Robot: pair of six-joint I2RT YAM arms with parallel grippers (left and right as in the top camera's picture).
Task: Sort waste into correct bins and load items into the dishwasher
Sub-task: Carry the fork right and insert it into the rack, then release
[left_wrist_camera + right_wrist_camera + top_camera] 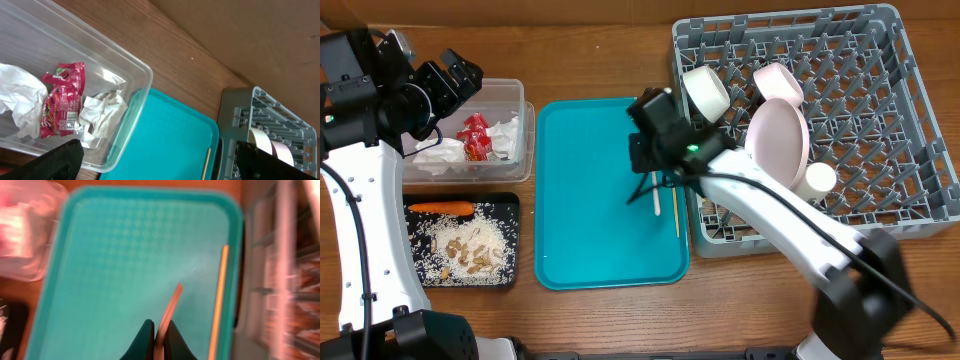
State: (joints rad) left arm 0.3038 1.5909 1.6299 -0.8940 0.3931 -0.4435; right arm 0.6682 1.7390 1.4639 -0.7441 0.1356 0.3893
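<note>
The right gripper (158, 336) has its slim dark fingers pinched together on one end of a thin stick (171, 306), a flat, pale pink strip. In the right wrist view the stick runs away from the fingertips, angled slightly toward the rack side. From overhead, its long axis lies roughly along the length of the teal tray (582, 215). Whether its free end touches the tray cannot be told. The tray is smooth, flat plastic with rounded corners and a faint diamond-patterned floor. A second stick (676, 208), thinner and more yellow, lies flat just inside the tray's rim on the rack side, parallel to that rim and close to the held one without touching it. Beside it stands the dish rack (912, 118), square grey plastic with a lattice floor and upright pegs. The rack holds a round pale pink plate (778, 140) on edge, a white bowl (705, 92) and a small white cup (816, 180). The left gripper (163, 161) hangs with its jaws spread wide and nothing between them, above the clear tub (512, 92). Inside this glossy, round-cornered tub lie a crinkled red wrapper (62, 105) and crumpled white napkins (20, 97). The shallow black tray (514, 240) carries a tapered orange carrot (440, 208) lying crosswise and grainy rice scraps (470, 248).
</note>
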